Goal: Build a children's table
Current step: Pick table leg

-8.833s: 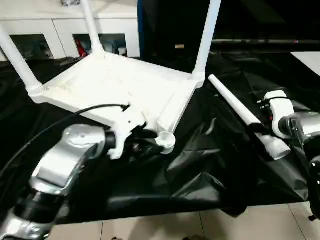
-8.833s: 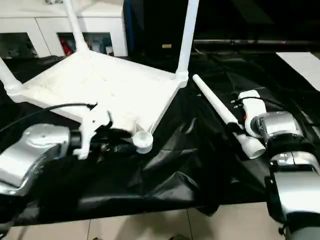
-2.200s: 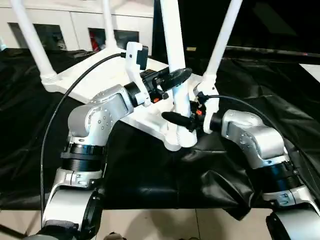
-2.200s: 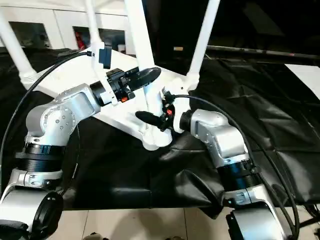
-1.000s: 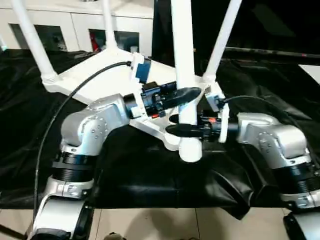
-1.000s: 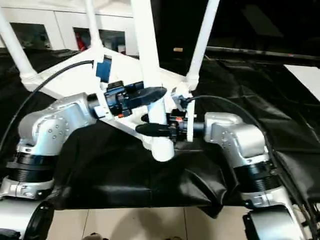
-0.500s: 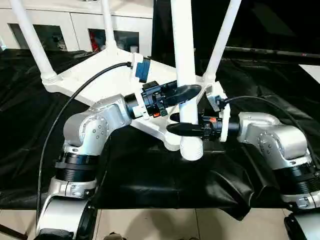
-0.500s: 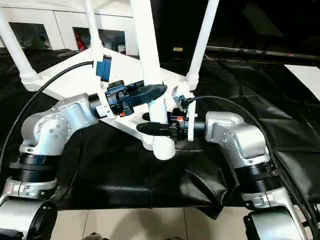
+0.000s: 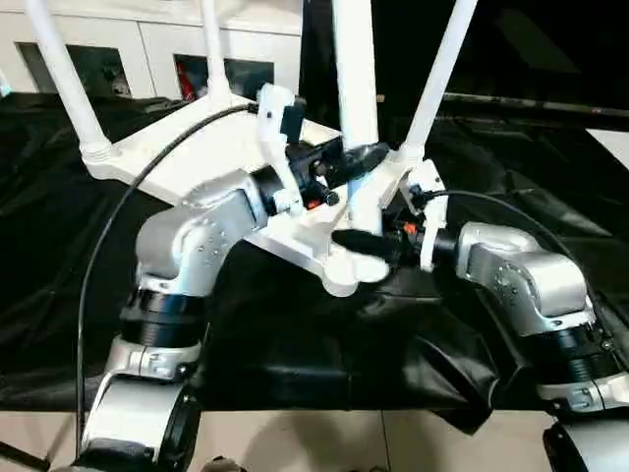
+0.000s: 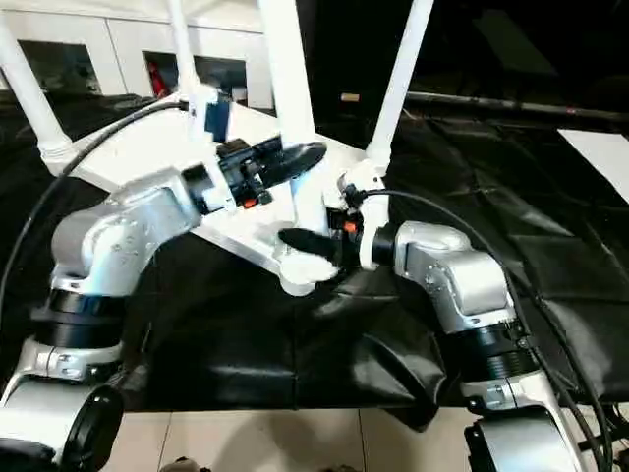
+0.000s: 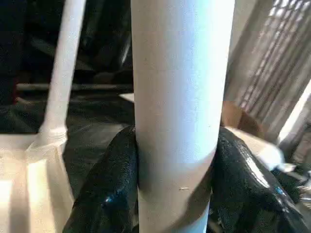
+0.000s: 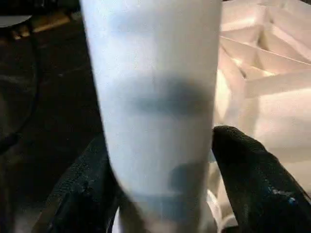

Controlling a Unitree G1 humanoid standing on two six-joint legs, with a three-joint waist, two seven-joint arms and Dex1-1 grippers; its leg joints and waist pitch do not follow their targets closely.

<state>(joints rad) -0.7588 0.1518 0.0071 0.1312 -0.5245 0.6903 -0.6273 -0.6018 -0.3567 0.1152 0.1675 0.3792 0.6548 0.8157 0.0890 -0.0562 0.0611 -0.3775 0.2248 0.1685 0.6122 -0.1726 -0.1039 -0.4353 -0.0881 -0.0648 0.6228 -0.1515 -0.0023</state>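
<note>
The children's table lies upside down on the black cloth, its ribbed white top (image 9: 187, 157) facing up. Three white legs stand in corner sockets: one far left (image 9: 64, 88), one at the back (image 9: 211, 49), one on the right (image 9: 437, 79). A fourth leg (image 9: 354, 69) stands upright with its lower end at the near corner socket (image 9: 342, 275). My left gripper (image 9: 359, 159) is shut on this leg partway up, its black fingers (image 11: 109, 189) pressed against both sides. My right gripper (image 9: 356, 241) sits around the same leg (image 12: 155, 97) lower down, just above the socket.
A white cabinet (image 9: 147, 39) with shelves stands behind the table. The black cloth (image 9: 295, 344) ends at a tiled floor (image 9: 295, 442) in front. A black cable (image 9: 98, 265) loops from my left arm. A white sheet (image 9: 614, 138) lies at the far right.
The held leg's lower end has moved back from in front of the near corner to just right of its socket. Both arms moved with it.
</note>
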